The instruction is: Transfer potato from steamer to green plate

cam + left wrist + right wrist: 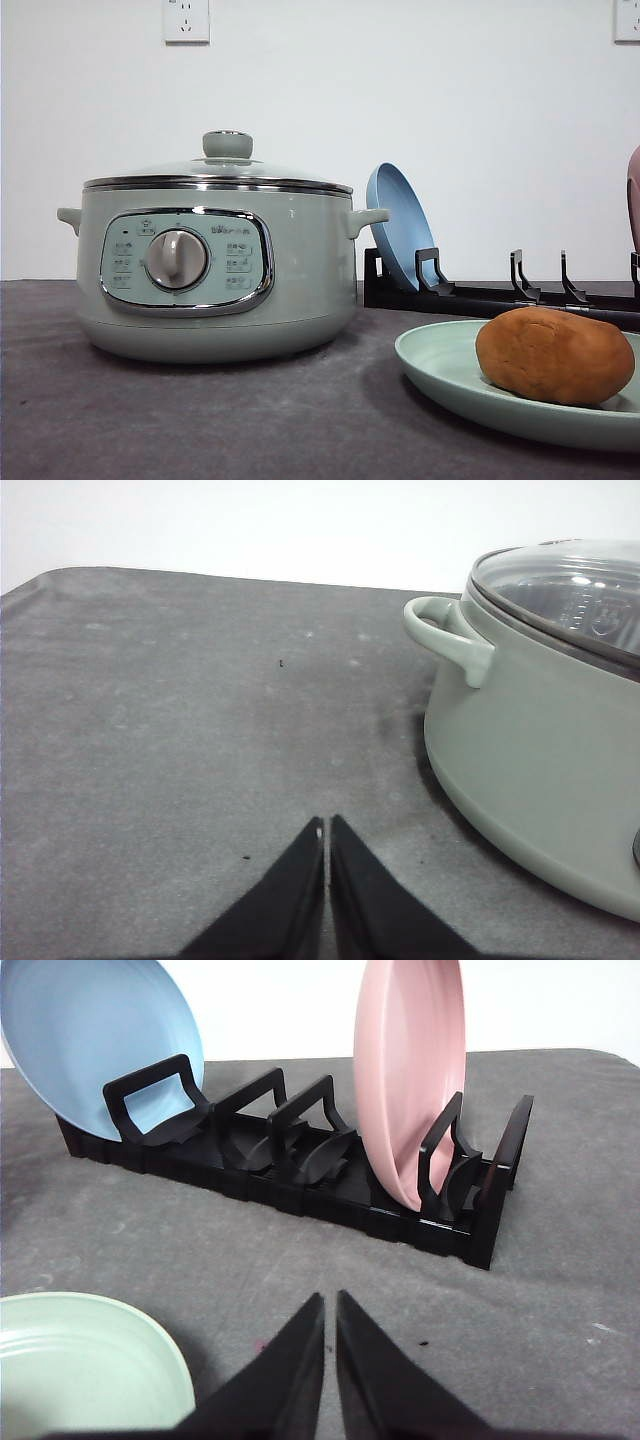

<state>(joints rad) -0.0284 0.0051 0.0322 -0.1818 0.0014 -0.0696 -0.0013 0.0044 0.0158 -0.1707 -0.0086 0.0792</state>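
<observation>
Potato [555,355] lay on its side on the green plate [440,365], its long way running left to right across the front view. The steamer [215,270] stood apart on the tabletop [200,420], lid on. Both left fingers [300,885] and right fingers [295,1360] were pressed together, grasping nothing.

The left gripper [326,825] has two matte black fingers tapering to thin pointed tips. The right gripper [329,1298] looks the same: smooth, black, wedge-shaped.
</observation>
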